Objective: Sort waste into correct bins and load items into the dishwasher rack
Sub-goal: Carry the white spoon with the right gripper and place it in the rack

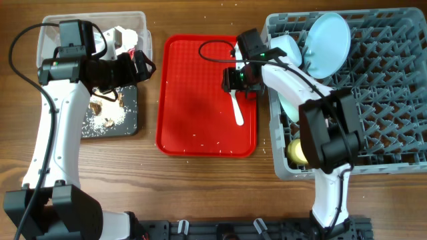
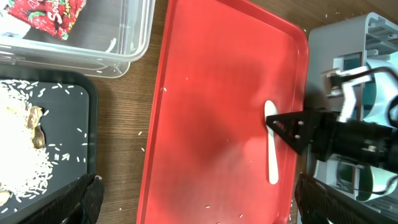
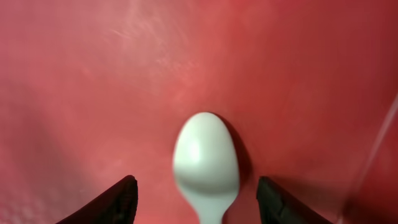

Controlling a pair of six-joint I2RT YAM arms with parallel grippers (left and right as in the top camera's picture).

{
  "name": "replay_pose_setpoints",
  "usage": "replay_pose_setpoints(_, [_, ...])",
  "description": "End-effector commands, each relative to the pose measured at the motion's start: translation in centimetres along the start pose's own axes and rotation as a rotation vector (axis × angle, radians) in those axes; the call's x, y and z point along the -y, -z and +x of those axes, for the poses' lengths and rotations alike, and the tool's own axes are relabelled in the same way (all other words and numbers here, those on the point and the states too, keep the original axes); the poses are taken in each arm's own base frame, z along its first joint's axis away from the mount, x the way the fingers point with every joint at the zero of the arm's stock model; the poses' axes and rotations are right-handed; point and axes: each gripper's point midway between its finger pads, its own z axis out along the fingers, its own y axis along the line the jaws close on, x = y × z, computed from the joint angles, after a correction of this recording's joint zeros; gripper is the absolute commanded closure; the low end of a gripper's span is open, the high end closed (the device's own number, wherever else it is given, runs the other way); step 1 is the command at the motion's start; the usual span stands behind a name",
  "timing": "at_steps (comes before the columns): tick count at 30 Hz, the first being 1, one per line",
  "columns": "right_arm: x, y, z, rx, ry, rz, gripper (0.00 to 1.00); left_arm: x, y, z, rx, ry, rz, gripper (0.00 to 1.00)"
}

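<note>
1. Spoon point(image 3: 206, 162) lies flat on the red tray point(image 1: 180, 100), near the side closest to the dishwasher rack point(image 1: 393, 100), bowl end up under the right wrist and handle trailing away from it
2. Right gripper point(image 3: 196, 186) hangs straight over it, fingers partly open and closing with one either side of the spoon bowl and nothing held. That straddle looks like the line-up for a pinch across the neck
3. You cannot tell from the wrist view whether the fingertips touch the tray yet; the spoon is a bit blurred
4. Left gripper point(image 2: 199, 183) is spread open and empty too, parked above the gap between the black tray point(image 1: 130, 113) and the red tray, likely kept clear of the right arm's path
5. Plate point(image 1: 328, 43) stands tilted on edge among the rack pegs and the yellow cup point(image 1: 297, 152) sits in the near corner, so the dishes look mostly loaded
6. Rice point(image 2: 18, 143) and brown scraps point(image 2: 36, 127) are in the black tray, the wrapper point(image 2: 53, 15) in the clear tub point(image 1: 141, 27), so the waste reads as sorted
7. Thin flat spoon on slick plastic may skid when you close, so go low and centred
</note>
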Motion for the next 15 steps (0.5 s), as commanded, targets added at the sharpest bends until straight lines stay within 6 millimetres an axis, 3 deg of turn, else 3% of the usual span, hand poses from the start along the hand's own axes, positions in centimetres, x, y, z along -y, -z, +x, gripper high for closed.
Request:
replay_pose_setpoints(1, [1.2,-2.1,0.9,-0.041,-0.015,0.038,0.48,0.2,0.4,-0.3,0.016,-0.006,0.003,0.00])
replay_pose_setpoints(7, [1.6,-3.0,1.8,-0.073,-0.046,0.044,0.64,0.2,0.4,-0.3,0.016,-0.006,0.004,0.00])
replay_pose_setpoints(10, [1.6,-3.0,2.0,-0.083,-0.050,0.040,0.82,0.2,0.4,-0.3,0.016,-0.007,0.003,0.00])
replay_pose_setpoints(13, [1.4,-3.0,2.1,-0.086,-0.051,0.031,0.93,0.2,0.4,-0.3,0.016,-0.006,0.003,0.00])
replay_pose_setpoints(15, [1.3,-3.0,2.1,-0.088,-0.051,0.022,0.95,0.2,0.4,-0.3,0.016,-0.007,0.003,0.00])
